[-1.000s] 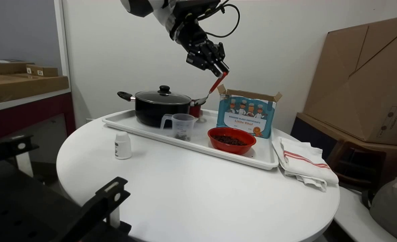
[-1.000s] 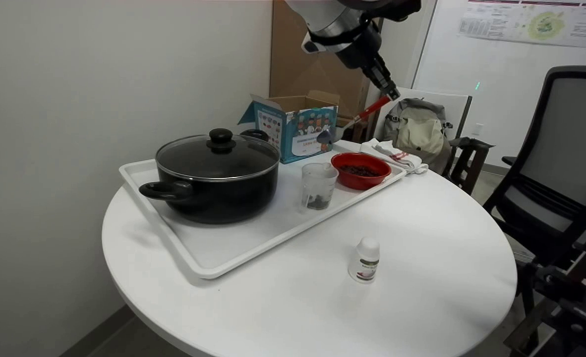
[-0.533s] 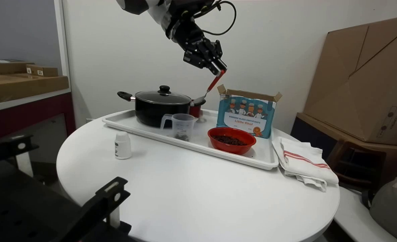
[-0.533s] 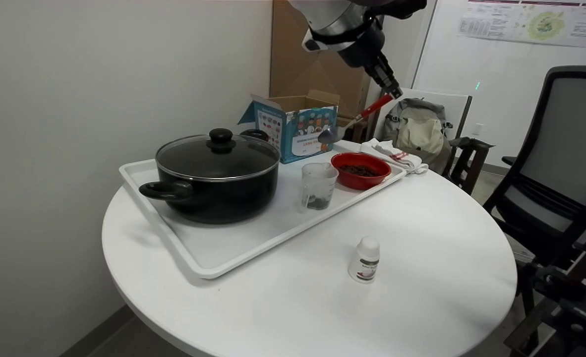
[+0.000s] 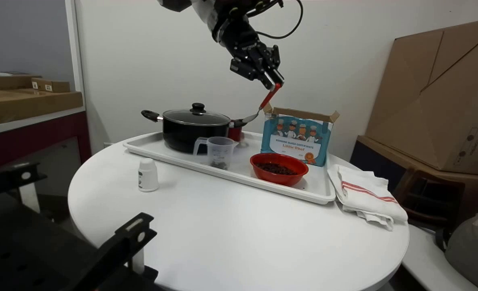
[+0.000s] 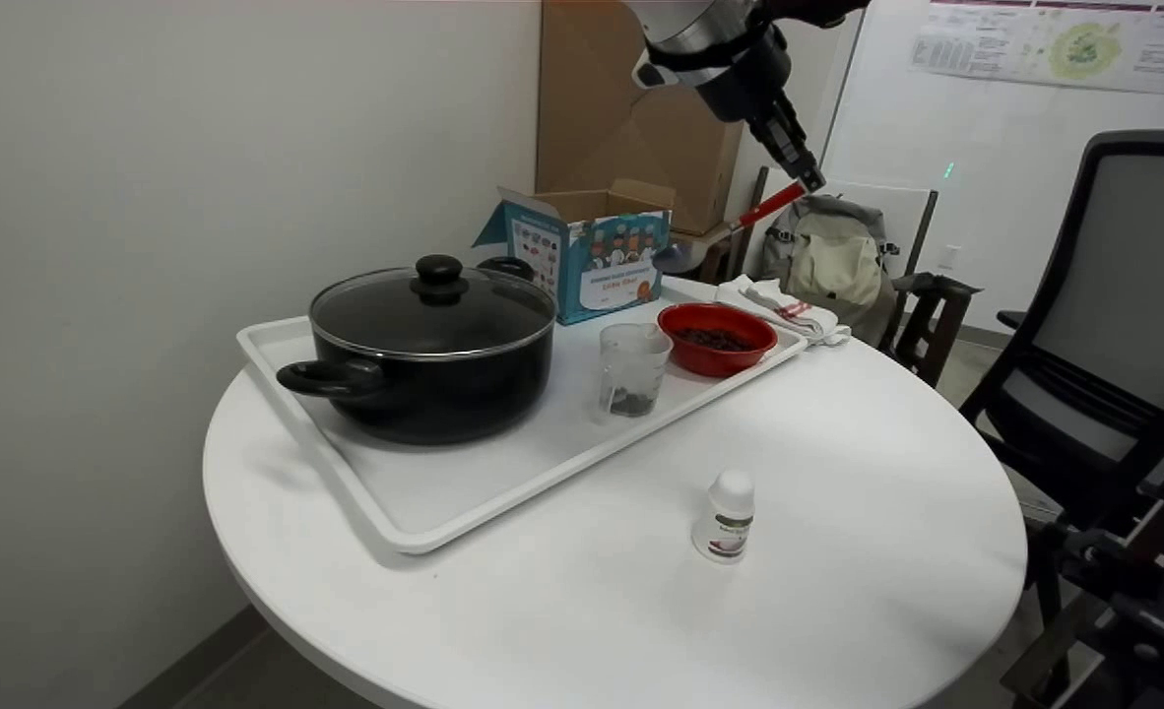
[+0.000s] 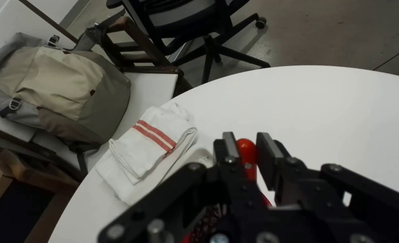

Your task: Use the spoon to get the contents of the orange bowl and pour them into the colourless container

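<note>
White wall (image 5: 121, 60), arm (image 5: 241, 37) slanting downward, tool (image 7: 247, 146) clamping tilted spoon (image 5: 267, 99)

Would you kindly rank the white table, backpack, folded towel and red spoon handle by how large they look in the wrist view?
1. White table
2. Backpack, partly cut off
3. Folded towel
4. Red spoon handle, partly hidden

A round white table (image 5: 239, 238) carries a white rectangular tray (image 6: 484, 483). A small white bottle (image 6: 725, 522) stands upright on the table, apart from the tray; a folded red-striped towel (image 5: 366, 194) lies just beside the tray.
</note>
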Robot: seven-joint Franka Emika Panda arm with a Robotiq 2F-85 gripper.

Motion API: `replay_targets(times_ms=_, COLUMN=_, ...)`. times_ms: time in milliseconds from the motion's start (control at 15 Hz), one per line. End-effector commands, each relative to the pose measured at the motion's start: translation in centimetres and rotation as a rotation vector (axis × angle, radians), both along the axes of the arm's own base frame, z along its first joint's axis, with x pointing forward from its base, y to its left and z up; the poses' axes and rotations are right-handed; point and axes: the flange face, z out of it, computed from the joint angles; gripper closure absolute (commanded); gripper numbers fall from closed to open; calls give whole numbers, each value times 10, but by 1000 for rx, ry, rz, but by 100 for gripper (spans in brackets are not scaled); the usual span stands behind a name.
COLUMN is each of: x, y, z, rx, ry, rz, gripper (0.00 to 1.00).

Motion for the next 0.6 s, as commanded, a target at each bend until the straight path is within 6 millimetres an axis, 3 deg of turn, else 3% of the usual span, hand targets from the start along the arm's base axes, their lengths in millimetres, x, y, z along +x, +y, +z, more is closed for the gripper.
replay_targets(times_ms=0, x=3, y=-34, z=15, rx=33, ry=-4, rz=-97, gripper=91)
replay_targets(times_ms=267, x=1, y=-65, z=5, rx=90, ry=37, rz=-208, gripper=91)
replay_targets(times_ms=533, x=-2, y=-78, z=-8, rx=116, ry=82, rz=-284, gripper=91)
